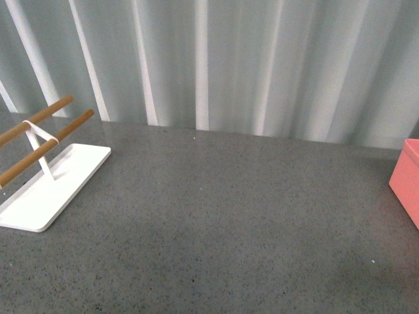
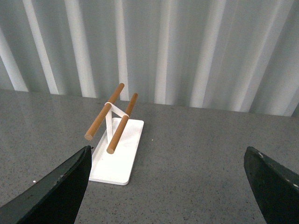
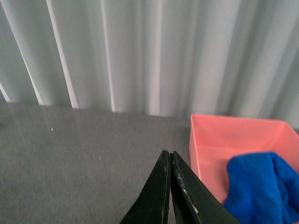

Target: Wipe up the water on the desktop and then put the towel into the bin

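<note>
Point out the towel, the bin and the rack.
towel point(image 3: 261, 186), right wrist view, middle of the blue folds.
bin point(image 3: 219, 140), right wrist view, inner pink wall.
rack point(image 2: 117, 158), left wrist view, bare white base plate.

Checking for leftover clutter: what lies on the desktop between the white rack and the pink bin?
Nothing: the front view shows only bare desktop between rack and bin.

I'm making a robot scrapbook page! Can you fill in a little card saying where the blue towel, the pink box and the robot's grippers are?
towel: blue, bunched inside the bin
bin: pink box on the desktop's right side
desktop: dark grey, speckled; no water that I can see
rack: white tray with two wooden bars, on the left
left gripper: open, empty
right gripper: shut, empty, beside the bin
</note>
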Tool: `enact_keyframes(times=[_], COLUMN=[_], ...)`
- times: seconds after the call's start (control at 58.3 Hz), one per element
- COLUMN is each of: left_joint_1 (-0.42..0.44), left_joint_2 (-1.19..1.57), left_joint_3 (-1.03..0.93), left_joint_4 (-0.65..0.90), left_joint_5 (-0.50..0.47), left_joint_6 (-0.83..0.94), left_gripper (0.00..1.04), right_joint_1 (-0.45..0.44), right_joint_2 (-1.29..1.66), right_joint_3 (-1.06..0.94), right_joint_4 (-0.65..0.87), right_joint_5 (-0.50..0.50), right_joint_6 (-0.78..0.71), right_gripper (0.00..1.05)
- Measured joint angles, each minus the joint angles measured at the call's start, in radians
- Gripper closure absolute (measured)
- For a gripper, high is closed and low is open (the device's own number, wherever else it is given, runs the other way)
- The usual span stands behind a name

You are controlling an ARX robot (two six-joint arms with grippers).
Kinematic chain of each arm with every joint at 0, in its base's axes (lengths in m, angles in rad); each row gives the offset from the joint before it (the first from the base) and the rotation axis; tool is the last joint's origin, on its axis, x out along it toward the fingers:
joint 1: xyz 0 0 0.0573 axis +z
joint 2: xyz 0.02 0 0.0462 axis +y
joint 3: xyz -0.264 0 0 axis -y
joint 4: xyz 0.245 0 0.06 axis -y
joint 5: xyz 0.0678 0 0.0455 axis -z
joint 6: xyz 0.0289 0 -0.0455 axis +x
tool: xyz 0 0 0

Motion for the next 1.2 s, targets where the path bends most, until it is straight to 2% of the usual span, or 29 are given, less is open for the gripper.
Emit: enact_keyframes(times=[0.171, 0.549, 0.669, 0.857, 1.012, 1.2], left_joint_1=[0.000, 0.000, 0.000, 0.000, 0.000, 0.000], left_joint_2=[-0.001, 0.000, 0.000, 0.000, 0.000, 0.000], left_joint_3=[0.000, 0.000, 0.000, 0.000, 0.000, 0.000], left_joint_4=[0.000, 0.000, 0.000, 0.000, 0.000, 0.000], left_joint_5=[0.000, 0.000, 0.000, 0.000, 0.000, 0.000], left_joint_6=[0.000, 0.000, 0.000, 0.000, 0.000, 0.000], left_gripper=[0.07, 0.07, 0.07, 0.07, 0.07, 0.07], right_joint_1=[0.000, 0.001, 0.001, 0.001, 0.001, 0.001], right_joint_2=[-0.098, -0.106, -0.106, -0.106, -0.106, -0.106], right_joint_3=[-0.023, -0.023, -0.023, -0.023, -0.023, -0.023], right_joint_4=[-0.039, -0.038, -0.038, -0.038, -0.038, -0.038], right_joint_5=[-0.001, 0.002, 0.002, 0.002, 0.002, 0.002], right_joint_6=[0.002, 0.002, 0.002, 0.002, 0.002, 0.003], right_gripper=[1.01, 1.01, 0.83, 0.33, 0.05, 0.07])
